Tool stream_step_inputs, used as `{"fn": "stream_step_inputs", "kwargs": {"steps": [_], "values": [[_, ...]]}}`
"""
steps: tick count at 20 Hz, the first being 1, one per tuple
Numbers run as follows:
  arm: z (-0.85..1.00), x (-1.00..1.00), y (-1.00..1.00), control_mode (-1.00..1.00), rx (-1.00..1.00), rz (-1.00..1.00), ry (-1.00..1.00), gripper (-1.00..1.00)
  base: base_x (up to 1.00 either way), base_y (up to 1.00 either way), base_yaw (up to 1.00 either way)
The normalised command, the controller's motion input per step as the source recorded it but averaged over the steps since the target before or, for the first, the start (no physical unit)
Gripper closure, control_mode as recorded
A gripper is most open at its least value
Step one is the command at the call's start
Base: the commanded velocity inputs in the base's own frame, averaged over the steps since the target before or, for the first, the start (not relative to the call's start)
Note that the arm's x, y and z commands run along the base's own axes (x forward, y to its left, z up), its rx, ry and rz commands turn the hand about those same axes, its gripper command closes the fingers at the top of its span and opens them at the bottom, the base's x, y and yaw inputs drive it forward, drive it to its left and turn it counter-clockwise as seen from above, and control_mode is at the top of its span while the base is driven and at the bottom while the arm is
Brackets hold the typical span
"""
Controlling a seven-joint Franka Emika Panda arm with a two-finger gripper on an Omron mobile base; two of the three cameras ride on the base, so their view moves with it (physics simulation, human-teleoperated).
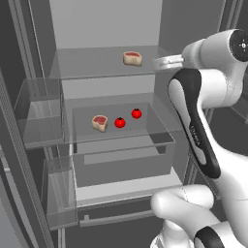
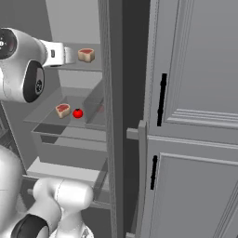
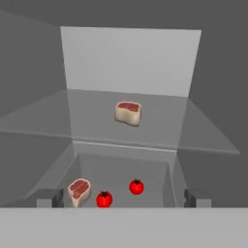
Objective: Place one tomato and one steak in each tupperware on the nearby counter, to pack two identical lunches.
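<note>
Steak [image 1: 132, 58] on the upper glass shelf [image 1: 87, 65] of the open fridge lies straight ahead of the gripper [image 1: 162, 62], level with it and a little further in, so a forward reach should meet it first; the jaws stand spread wide with nothing between them. Lower and deeper, on the glass shelf below [image 1: 145, 128], sit the second steak [image 1: 100, 123] and, to its right, two tomatoes [image 1: 119, 122], [image 1: 136, 113], apart from one another, which would call for a dip downward.
</note>
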Motion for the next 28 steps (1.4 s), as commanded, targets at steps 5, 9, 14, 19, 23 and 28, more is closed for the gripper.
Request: {"fn": "stream_step_inputs", "kwargs": {"steps": [5, 9, 14, 19, 23, 28], "values": [[0.08, 0.64, 0.0, -1.0, 0.0, 0.0, 0.08, -1.0, 0.0, 0.0, 0.0], [-0.01, 0.42, 0.0, -1.0, 0.0, 0.0, 0.04, -1.0, 0.0, 0.0, 0.0], [-0.09, 0.24, 0.0, -1.0, 0.0, 0.0, 0.01, -1.0, 0.0, 0.0, 0.0], [-0.29, 0.22, 0.0, -1.0, 0.0, 0.0, 0.0, -1.0, 0.0, 0.0, 0.0], [-0.1, 0.37, 0.0, -1.0, 0.0, 0.0, 0.0, -1.0, 0.0, 0.0, 0.0], [-0.02, 0.45, 0.0, -1.0, 0.0, 0.0, 0.0, -1.0, 0.0, 0.0, 0.0]]}}
